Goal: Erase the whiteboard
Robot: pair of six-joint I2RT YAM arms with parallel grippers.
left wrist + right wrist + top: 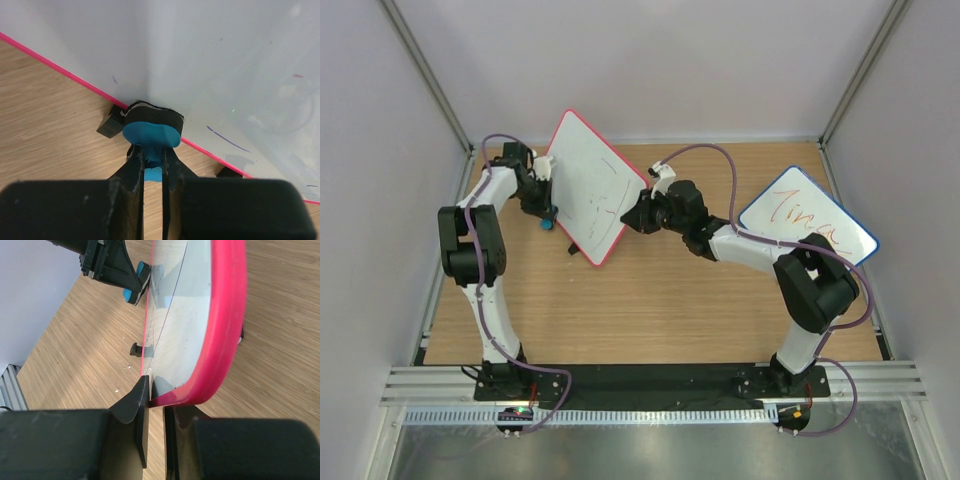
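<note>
The whiteboard (590, 185), white with a thin red-pink frame, stands tilted on its edge at the table's middle left. Faint purple strokes (227, 139) and a small red mark (298, 76) remain on its face (225, 60). My left gripper (547, 214) is shut on the handle of a blue eraser (150, 132), and the eraser's black pad presses the board just above the lower pink edge. My right gripper (636, 210) is shut on the board's pink rim (220, 340) at its right end. The eraser (136, 287) also shows in the right wrist view, at the board's far end.
A blue-framed board (808, 228) with orange writing lies at the right, beside the right arm's elbow. Small black feet (110, 125) stick out under the whiteboard's lower edge. Grey walls close in the wooden table (650, 310) at the back and on both sides.
</note>
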